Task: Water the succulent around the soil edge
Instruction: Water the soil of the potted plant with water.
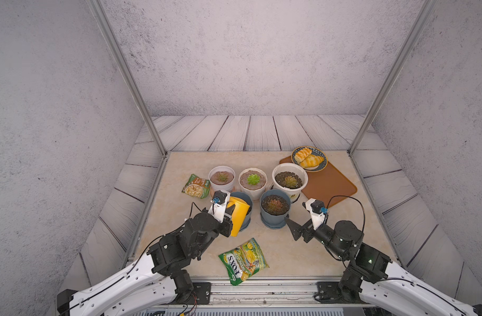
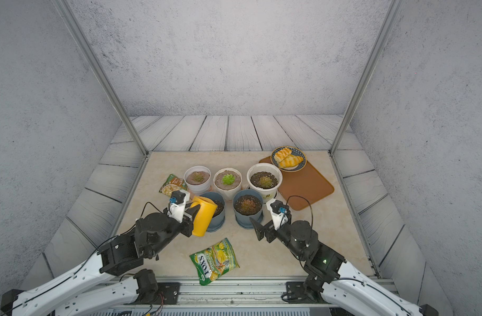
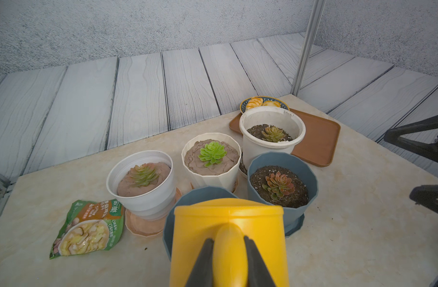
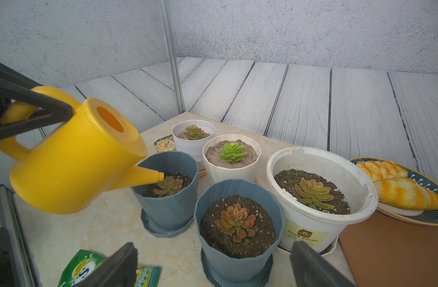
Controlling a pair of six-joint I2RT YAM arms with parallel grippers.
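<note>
Pinkish-green succulent rosette (image 4: 168, 185) sits in dark soil in a faceted slate-blue plastic pot (image 4: 168, 206), in the front row of potted plants on your beige stone-look worktop (image 1: 302, 251). Your left pincer (image 3: 228, 239) is clamped on the handle of a yellow plastic watering can (image 4: 73, 159). The can is tilted so its spout tip (image 4: 160, 176) hangs just inside the pot's rim, beside the plant. Your right pincer (image 4: 214, 246) stands wide apart, holding nothing, near a second slate-blue pot (image 4: 237, 263) with a reddish succulent.
</note>
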